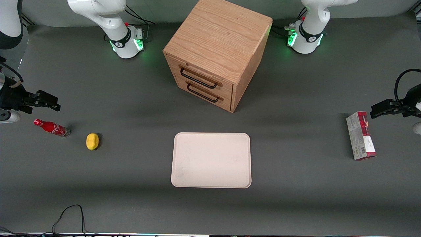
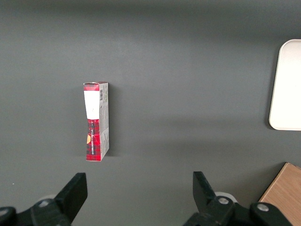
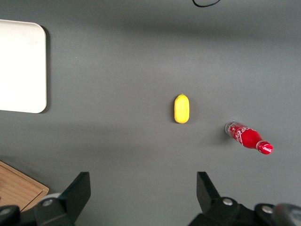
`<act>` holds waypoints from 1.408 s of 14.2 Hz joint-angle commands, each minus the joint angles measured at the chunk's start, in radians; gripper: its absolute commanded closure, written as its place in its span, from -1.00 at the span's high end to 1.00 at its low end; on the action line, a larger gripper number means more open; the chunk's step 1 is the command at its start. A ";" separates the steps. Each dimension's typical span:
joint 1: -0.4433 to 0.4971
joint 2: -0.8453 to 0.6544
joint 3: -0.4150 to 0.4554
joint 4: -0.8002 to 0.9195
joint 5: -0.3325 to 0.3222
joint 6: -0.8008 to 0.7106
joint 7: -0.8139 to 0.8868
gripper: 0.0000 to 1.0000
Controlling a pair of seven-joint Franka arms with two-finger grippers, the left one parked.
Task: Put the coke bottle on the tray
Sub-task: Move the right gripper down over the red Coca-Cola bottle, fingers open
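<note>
Red coke bottle point(image 1: 51, 127) upright beside open-fingered gripper point(image 1: 46, 100)

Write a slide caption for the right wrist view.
Open gripper hovers above the table; coke bottle stands beside lemon, tray apart.

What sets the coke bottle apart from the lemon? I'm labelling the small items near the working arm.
The bottle is red, slim and capped; the lemon is yellow and stubby. The bottle carries white script; the lemon is plain. The bottle sits farther from the tray than the lemon. Both rest on the table, untouched; the gripper hovers open above the bottle.
</note>
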 commanded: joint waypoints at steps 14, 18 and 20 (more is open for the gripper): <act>0.006 -0.002 -0.349 -0.012 -0.010 -0.008 -0.379 1.00; 0.007 -0.009 -0.499 -0.069 0.029 0.054 -0.555 1.00; 0.012 -0.023 -0.535 -0.095 0.030 0.065 -0.556 1.00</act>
